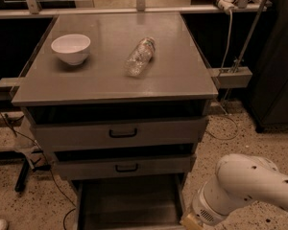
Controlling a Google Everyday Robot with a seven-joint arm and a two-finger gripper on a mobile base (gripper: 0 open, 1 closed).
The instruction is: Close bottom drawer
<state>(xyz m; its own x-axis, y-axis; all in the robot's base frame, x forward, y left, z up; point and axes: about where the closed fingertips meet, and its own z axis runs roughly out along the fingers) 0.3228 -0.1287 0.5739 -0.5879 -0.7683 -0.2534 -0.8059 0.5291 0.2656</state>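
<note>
Drawers come in three tiers on this grey cabinet, and the bottom drawer point(127, 202) is the one pulled out. Its plain grey tray lies open toward 6 o'clock at the foot of the frame, between the cabinet's side rails. Its front panel and handle are cut off by the lower edge.

At 12 o'clock from the tray sits the middle drawer point(149, 166), with a small black loop handle at its centre. Above that again is the top drawer point(158, 132), taller, with a wider black handle. A dark gap shows over each of these two fronts.

The cabinet top point(182, 75) carries two things, well apart. A white bowl point(71, 48) stands upright toward 10 o'clock. A clear plastic bottle point(140, 56) lies on its side near the middle, its length running from 1 o'clock to 7 o'clock.

At 3 o'clock from the open tray the robot's white arm point(249, 183) reaches in from the right edge, down over the speckled floor point(230, 138). Its round wrist ends just beside the tray's right rail. The gripper point(189, 222) is at 5 o'clock in the frame, low at the bottom edge – only a tan stub of it shows (the rest runs out of view), so I cannot tell whether it is wide or narrow. It holds nothing that can be seen.

Farther out, a dark cupboard point(278, 80) stands at 3 o'clock of the cabinet, and a white plug point(225, 1) with its cable hangs at 1 o'clock.
</note>
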